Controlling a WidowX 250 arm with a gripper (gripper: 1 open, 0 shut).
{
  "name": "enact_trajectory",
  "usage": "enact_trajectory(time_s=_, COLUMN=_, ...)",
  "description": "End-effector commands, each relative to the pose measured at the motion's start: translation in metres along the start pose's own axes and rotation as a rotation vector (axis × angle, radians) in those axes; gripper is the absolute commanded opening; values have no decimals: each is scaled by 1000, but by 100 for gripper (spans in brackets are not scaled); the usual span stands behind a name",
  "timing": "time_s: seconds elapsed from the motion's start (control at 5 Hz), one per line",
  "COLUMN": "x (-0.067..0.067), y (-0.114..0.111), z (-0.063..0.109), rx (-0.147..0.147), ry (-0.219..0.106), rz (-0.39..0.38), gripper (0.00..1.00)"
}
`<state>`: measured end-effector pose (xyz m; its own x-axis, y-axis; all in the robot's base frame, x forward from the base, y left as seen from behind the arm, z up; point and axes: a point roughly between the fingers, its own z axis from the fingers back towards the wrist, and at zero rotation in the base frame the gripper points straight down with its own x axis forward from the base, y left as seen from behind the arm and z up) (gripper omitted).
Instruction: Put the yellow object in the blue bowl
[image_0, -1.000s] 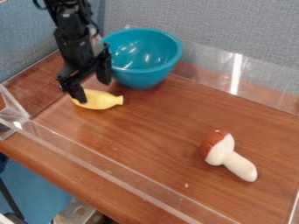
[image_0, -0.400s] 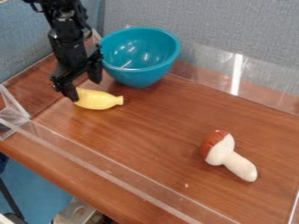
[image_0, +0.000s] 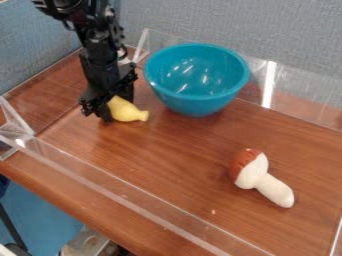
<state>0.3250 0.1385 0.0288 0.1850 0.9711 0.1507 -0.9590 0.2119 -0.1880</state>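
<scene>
The yellow object (image_0: 128, 112) is a small banana-shaped toy lying on the wooden table, just left of the blue bowl (image_0: 201, 101). The bowl is a deep, glossy teal one standing upright, with nothing showing inside. My gripper (image_0: 104, 103) points down onto the toy's left end, its black fingers low at the table and shut on the toy. That end is hidden behind the fingers. The toy's right end sticks out toward the bowl without touching it.
A mushroom toy (image_0: 262, 176) with a red-brown cap and cream stem lies at the front right. Low clear plastic walls (image_0: 94, 172) ring the wooden table (image_0: 174, 155). A blue-grey backdrop stands behind.
My gripper has sunk to the table and shut on the yellow toy's left end. The blue bowl now stands further right and a little nearer than before.
</scene>
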Motion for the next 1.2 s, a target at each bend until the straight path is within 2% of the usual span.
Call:
enact_trajectory(time_s=0.0, x=2, y=0, z=5, rx=-29, ry=-20, rz=-15, gripper=0)
enact_trajectory(time_s=0.4, x=3, y=-2, z=23, rx=-25, ry=-51, rz=41, gripper=0)
enact_trajectory(time_s=0.8, x=23, y=-11, z=17, rx=-30, ry=-64, rz=46, gripper=0)
enact_trajectory(time_s=1.0, x=25, y=-15, z=14, rx=-37, ry=-70, rz=17, gripper=0)
